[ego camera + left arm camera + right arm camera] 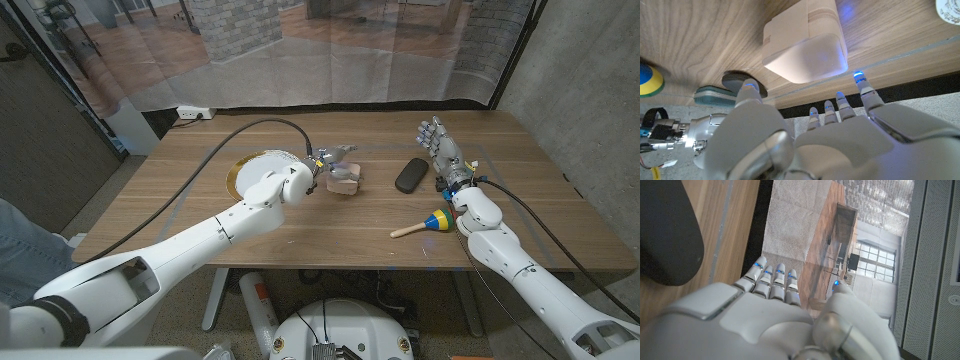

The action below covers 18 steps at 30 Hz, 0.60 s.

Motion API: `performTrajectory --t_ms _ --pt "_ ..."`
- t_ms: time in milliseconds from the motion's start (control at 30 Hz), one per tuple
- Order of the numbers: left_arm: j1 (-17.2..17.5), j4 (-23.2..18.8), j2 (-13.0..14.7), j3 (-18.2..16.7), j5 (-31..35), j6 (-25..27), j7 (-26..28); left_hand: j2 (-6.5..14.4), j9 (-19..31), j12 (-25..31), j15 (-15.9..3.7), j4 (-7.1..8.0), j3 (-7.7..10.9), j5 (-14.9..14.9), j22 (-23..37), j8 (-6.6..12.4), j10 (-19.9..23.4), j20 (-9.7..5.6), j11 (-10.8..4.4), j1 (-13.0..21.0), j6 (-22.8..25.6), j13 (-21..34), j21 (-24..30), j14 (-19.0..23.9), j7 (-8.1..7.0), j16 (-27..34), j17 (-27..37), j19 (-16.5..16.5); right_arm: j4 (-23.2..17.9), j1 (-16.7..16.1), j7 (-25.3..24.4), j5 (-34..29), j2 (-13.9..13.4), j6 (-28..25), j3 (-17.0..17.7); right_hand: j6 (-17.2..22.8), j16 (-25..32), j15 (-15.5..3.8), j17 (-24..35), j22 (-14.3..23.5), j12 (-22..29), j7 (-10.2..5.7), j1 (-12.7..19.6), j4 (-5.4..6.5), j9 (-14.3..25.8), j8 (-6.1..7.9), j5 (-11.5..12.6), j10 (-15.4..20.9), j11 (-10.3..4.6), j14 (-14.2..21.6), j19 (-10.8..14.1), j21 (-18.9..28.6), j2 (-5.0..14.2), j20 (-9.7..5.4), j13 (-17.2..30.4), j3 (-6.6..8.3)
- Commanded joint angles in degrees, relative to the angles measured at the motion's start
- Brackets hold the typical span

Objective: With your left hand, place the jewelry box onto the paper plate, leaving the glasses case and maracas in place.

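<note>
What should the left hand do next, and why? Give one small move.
Probably close the left hand around the jewelry box: its fingers are spread just over the box, not yet gripping it, and the paper plate sits close beside it.

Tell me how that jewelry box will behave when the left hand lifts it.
The jewelry box looks rigid, so it probably won't flex. Its smooth, rounded corners may slip between the fingers of the left hand. It sits flat on the table, so rolling seems unlikely.
</note>
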Motion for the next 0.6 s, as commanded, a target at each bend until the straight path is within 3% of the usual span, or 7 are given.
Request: performTrajectory --t_ms 33,600 --pt "-2.0 1.38 -0.48 2.19 0.33 0.45 -2.88 -0.55 0.31 0.16 0.34 -0.09 -0.08 0.38 0.14 0.42 -0.28 0.07 -0.27 0.37 0.48 0.31 0.55 -0.05 -0.13 -0.17 0.17 0.85 1.18 1.23 0.47 -0.2 0.7 0.36 -0.56 0.12 -0.14 0.22 0.03 0.32 -0.08 -0.56 0.08 -0.52 0.17 0.36 0.24 0.51 -0.03 0.61 0.33 -0.12 0.29 0.5 0.06 0.13" --pt "-3.62 3.25 -1.46 3.96 1.19 0.82 -4.76 -0.45 0.36 0.55 0.11 -0.37 -0.19 0.53 0.0 0.65 0.32 0.13 -1.57 1.15 0.78 0.4 0.47 0.12 -0.37 -0.18 0.19 1.89 1.58 1.29 0.07 -0.45 1.14 0.81 -0.71 0.15 -0.09 0.0 0.03 0.33 -0.18 -0.68 0.04 -0.62 0.17 0.36 0.23 0.62 -0.14 0.93 0.57 -0.43 0.34 0.87 0.07 0.08"
